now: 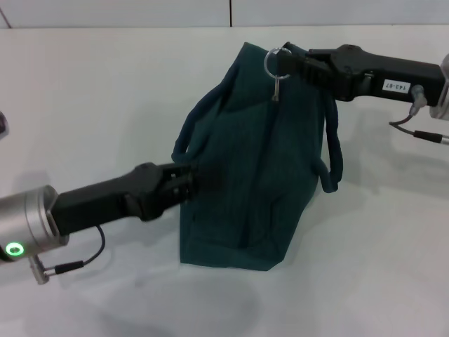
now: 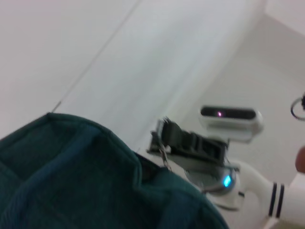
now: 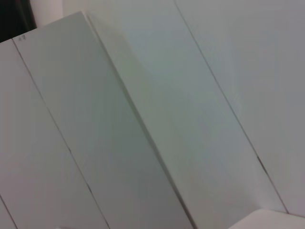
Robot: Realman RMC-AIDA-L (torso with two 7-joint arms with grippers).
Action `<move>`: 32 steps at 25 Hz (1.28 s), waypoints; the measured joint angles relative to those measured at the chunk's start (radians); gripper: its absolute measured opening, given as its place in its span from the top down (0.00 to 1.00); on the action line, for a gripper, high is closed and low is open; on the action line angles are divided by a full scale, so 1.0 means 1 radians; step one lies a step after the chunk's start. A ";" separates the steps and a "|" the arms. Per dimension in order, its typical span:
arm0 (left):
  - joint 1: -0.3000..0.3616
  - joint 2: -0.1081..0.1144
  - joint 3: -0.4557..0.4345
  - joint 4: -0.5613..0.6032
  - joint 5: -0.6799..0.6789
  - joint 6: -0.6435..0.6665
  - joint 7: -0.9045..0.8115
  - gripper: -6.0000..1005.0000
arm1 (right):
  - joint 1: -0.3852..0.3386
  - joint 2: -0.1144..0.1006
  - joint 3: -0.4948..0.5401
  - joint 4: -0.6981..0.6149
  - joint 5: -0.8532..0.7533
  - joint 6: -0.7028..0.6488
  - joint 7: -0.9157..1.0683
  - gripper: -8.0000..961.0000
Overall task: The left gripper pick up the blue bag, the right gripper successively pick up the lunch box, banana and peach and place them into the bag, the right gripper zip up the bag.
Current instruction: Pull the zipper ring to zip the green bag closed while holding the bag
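Bag (image 1: pixel 245 161) fills the middle of the head view, on the white table (image 1: pixel 84 98). The left gripper (image 1: pixel 188 184), lower left, is clamped on its left side; the right gripper (image 1: pixel 298 64), upper right, pinches the zipper ring (image 1: pixel 275 62). The zip looks nearly done: I'd pull steadily along the seam while the left lets go.

Left wrist view shows the bag's cloth (image 2: pixel 71 181) at lower left and the right gripper (image 2: pixel 164 140) at the zipper.

Right wrist view shows only pale panels.

The head camera looks down on the white desk (image 1: pixel 84 105). The left wrist camera, close in, shares the dark teal fabric bag (image 1: pixel 259 175). The right wrist camera faces, seemingly, only pale wall panels (image 3: pixel 143 119).
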 joint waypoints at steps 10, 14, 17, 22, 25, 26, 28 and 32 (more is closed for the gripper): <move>-0.023 0.000 -0.045 0.001 -0.021 -0.009 -0.168 0.62 | -0.012 0.003 -0.005 0.002 -0.001 -0.025 -0.022 0.99; -0.034 -0.001 -0.044 0.000 -0.021 -0.031 -0.181 0.40 | -0.015 0.004 -0.006 0.002 -0.001 -0.034 -0.036 0.99; -0.033 0.005 -0.046 0.011 -0.035 -0.065 -0.176 0.25 | -0.017 0.006 -0.005 0.003 0.002 -0.046 -0.044 0.99; -0.028 0.030 -0.047 0.044 -0.036 -0.088 -0.175 0.25 | -0.010 0.009 -0.009 0.003 0.036 -0.073 -0.071 0.99; -0.020 0.047 -0.061 0.072 -0.037 -0.089 -0.175 0.25 | -0.003 0.009 -0.010 0.003 0.058 -0.076 -0.085 0.99; -0.016 0.051 -0.067 0.083 -0.037 -0.089 -0.175 0.24 | 0.000 0.009 -0.010 0.003 0.061 -0.076 -0.087 0.99; -0.004 0.058 -0.071 0.114 -0.034 -0.089 -0.175 0.24 | 0.010 0.011 -0.012 0.003 0.065 -0.071 -0.092 0.99; 0.011 0.067 -0.072 0.150 -0.032 -0.088 -0.175 0.24 | 0.031 0.013 -0.019 0.005 0.072 -0.047 -0.107 0.99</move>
